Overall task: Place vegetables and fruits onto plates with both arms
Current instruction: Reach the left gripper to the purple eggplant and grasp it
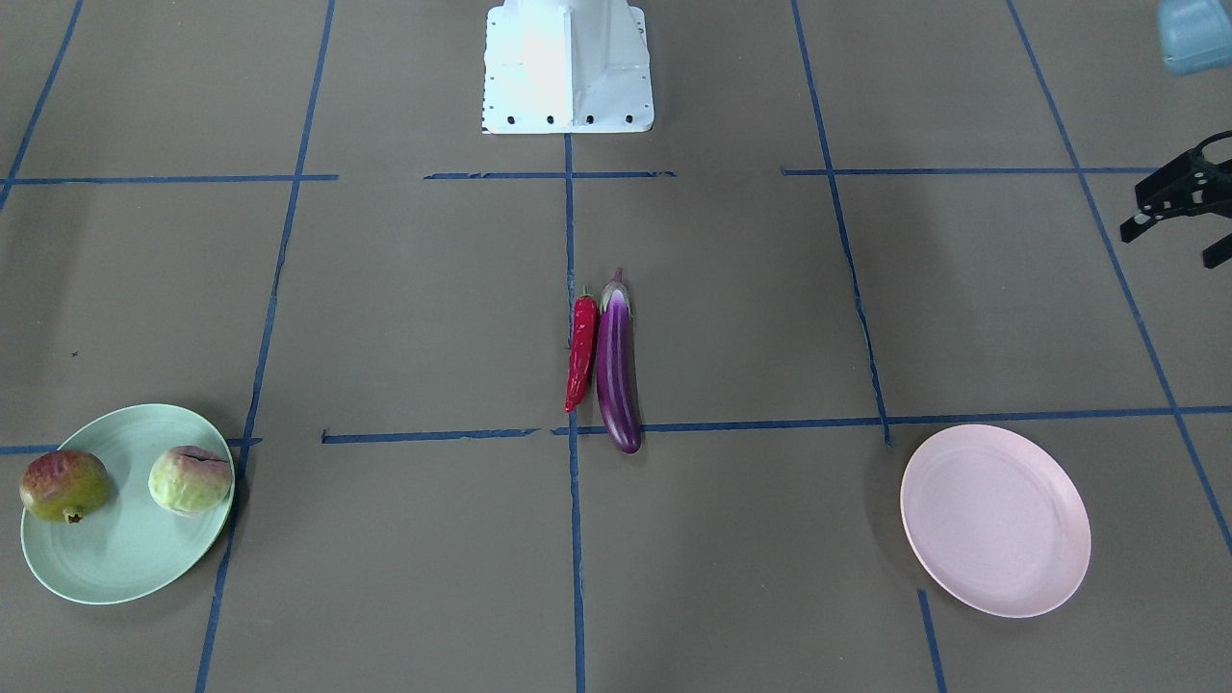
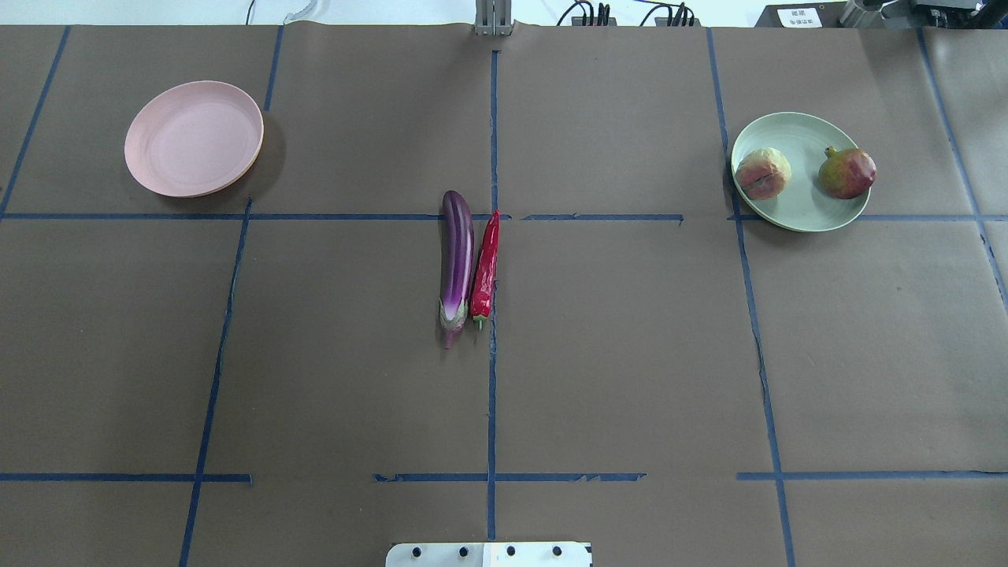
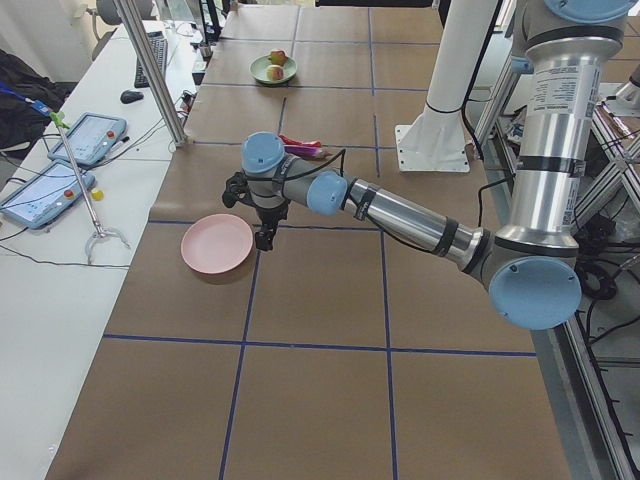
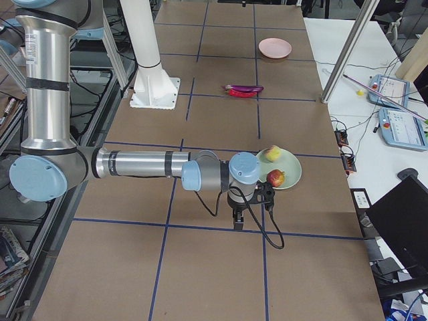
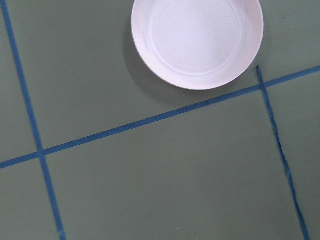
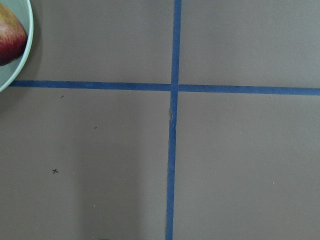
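The purple eggplant (image 1: 616, 371) and the red chili pepper (image 1: 581, 351) lie side by side, touching, at the table's middle; both show in the overhead view too, the eggplant (image 2: 457, 260) and the chili (image 2: 485, 264). The pale green fruit (image 1: 190, 479) and the mottled fruit (image 1: 64, 485) sit on the mint green plate (image 1: 115, 563). The pale pink plate (image 1: 994, 520) is empty. My left gripper (image 1: 1174, 243) hovers open and empty near the pink plate (image 3: 217, 243). My right gripper (image 4: 235, 221) hangs beside the mint plate (image 4: 289, 175); it is open.
The white base block (image 1: 568, 67) stands at the robot's edge of the table. Blue tape lines (image 2: 492, 394) grid the brown tabletop. A side table with tablets (image 3: 85, 140) and a metal pole (image 3: 150, 70) stand beyond the far edge.
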Tool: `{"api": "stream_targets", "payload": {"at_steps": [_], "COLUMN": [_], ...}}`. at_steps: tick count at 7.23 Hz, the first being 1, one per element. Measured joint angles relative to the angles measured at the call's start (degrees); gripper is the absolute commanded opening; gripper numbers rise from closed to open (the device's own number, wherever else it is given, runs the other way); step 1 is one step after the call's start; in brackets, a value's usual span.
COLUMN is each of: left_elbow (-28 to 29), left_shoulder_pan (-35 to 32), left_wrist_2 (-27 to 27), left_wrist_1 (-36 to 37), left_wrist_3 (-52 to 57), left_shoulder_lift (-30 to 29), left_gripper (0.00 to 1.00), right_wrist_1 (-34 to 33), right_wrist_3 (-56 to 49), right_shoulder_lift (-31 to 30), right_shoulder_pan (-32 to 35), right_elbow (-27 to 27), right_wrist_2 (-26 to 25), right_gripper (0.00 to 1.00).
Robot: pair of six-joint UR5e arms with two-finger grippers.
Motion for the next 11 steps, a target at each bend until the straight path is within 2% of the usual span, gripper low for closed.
{"api": "stream_targets", "payload": {"at_steps": [2,3,5,7,9,11], "left_elbow": [0.05,0.4,3.73,10.85,15.24,17.46], "left_shoulder_pan": [10.49,17.01,30.69,40.31,44.79,45.8], "left_wrist_2": [2.13,5.28,15.36,25.64,30.59,31.29], "left_wrist_1": [-5.95,-6.59,-6.47,-6.19,-6.2,-6.38], "left_wrist_3": [-14.38,-23.72,-42.0,-53.81,-56.83,-57.19], "left_shoulder_lift": [-4.46,-8.67,-18.54,-28.12,-32.78,-35.37], "left_gripper": [1.0,1.0,1.0,0.95,0.86,0.71], "right_wrist_1": [0.02,0.02,0.02,0.02,0.02,0.01], "right_wrist_3": [0.0,0.0,0.0,-0.02,-0.02,-0.02], "right_shoulder_lift": [-0.02,-0.02,-0.07,-0.16,-0.18,-0.19], "right_shoulder_pan": [0.0,0.0,-0.05,-0.08,-0.08,-0.09], "right_elbow": [-0.01,-0.08,-0.15,-0.23,-0.28,-0.36], "right_wrist_2": [0.0,0.0,0.0,0.0,0.0,-0.04], "right_gripper": [1.0,1.0,1.0,1.0,1.0,1.0]}}
